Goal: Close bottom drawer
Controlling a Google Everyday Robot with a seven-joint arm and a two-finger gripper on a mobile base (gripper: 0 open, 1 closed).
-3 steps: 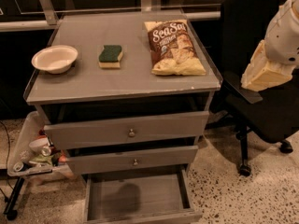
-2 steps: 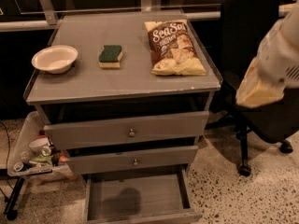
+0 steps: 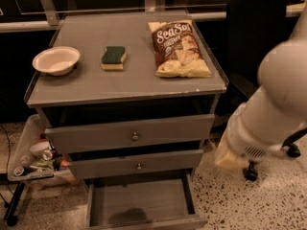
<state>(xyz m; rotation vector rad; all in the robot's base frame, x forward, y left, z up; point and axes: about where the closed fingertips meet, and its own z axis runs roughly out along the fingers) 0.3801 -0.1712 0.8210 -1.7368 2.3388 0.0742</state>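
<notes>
Bottom drawer (image 3: 139, 204) stands pulled well out beneath the bench's (image 3: 129, 80) front edge, so none of the closing is done yet. The tool (image 3: 229, 153) hangs low beside the bench's right side, apart from the drawer. Whether it is released or clenched I cannot tell.

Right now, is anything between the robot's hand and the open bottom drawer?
Only bare speckled floor, in the camera view; the gripper hangs beside the cabinet, up and to the right of the bottom drawer.
</notes>
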